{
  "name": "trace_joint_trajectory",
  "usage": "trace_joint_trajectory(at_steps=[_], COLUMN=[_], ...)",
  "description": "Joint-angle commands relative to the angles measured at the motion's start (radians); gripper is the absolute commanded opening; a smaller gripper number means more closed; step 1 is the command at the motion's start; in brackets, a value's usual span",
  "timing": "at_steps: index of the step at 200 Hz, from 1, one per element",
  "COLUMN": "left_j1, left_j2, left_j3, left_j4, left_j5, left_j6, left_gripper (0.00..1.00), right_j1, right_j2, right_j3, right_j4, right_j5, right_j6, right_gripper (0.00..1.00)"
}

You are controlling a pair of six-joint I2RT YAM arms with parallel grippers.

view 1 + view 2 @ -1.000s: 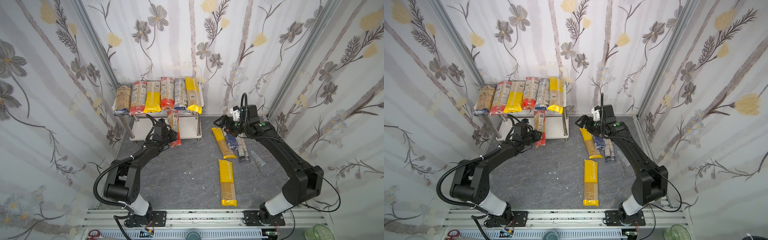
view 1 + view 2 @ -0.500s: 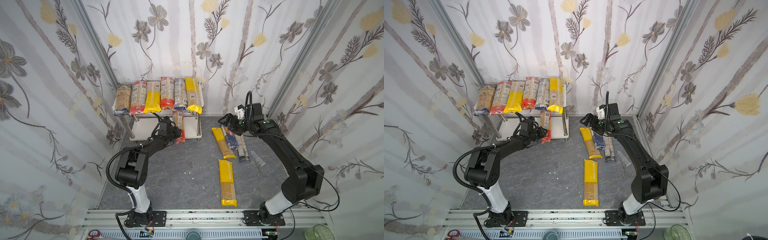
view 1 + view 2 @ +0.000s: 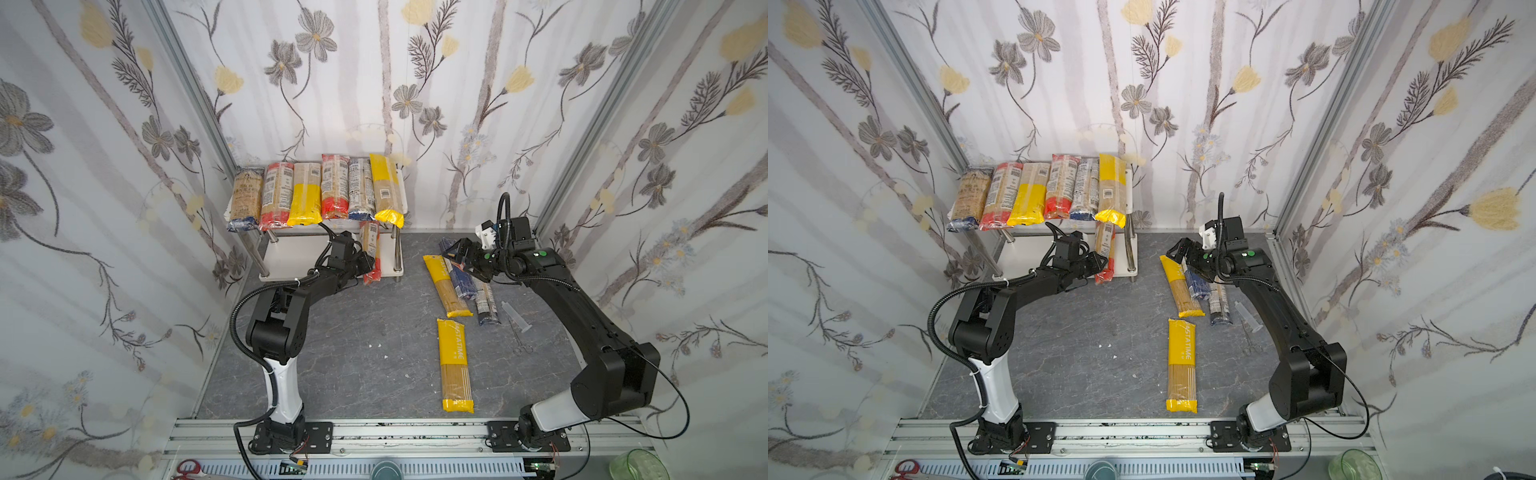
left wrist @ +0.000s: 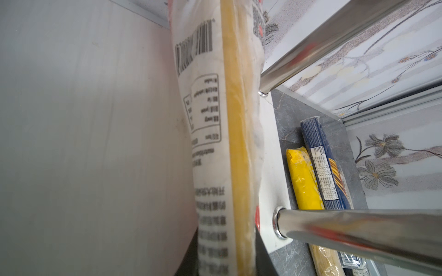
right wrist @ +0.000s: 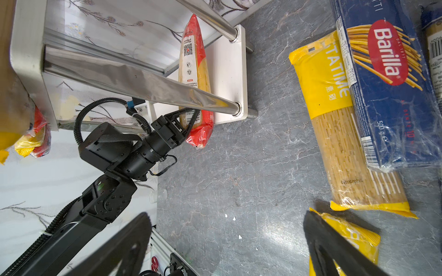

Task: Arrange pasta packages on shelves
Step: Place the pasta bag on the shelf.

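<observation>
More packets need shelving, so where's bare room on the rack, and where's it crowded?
Free: the lower board left of the red-ended packet that the left gripper grips. Crowded: the top board, six packets side by side.

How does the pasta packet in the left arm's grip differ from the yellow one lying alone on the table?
The gripped packet has red ends; the lone packet has yellow ends. The left gripper is shut on the gripped packet; nothing touches the lone packet. The gripped packet is held at a slant at the lower shelf's front edge; the lone packet lies flat on the table. Both hold long spaghetti.
</observation>
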Motion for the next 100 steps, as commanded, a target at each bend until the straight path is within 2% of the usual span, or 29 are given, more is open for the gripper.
trace_joint_trajectory(at_steps=[1,7,20,35,100], left_j1=[-0.003,-0.005,-0.009,-0.017,-0.035], left_j2=[0.022,0.024,0.021,0.001,-0.162], left_j3=[0.049,0.051,0.046,0.028,-0.157], left_j4=[0.144,0.146,0.145,0.147,0.146], left_j5=[0.007,0.008,-0.002,-0.032,-0.046], left_j6=[-0.007,-0.008,-0.012,-0.008,-0.009], left_gripper=[0.31,0.39,0.65,0.79,0.85], right_j1=[-0.003,-0.003,-0.004,-0.002,0.018], right_j2=[-0.024,-0.030,-0.037,-0.039,-0.176], right_j3=[-0.019,-0.023,-0.022,-0.019,-0.136], right_j4=[0.001,-0.010,-0.054,-0.124,-0.176], right_j5=[0.017,0.030,0.076,0.140,0.255], right_j6=[-0.013,-0.017,-0.033,-0.048,-0.038], right_gripper=[1.00,1.00,1.00,1.00,1.00])
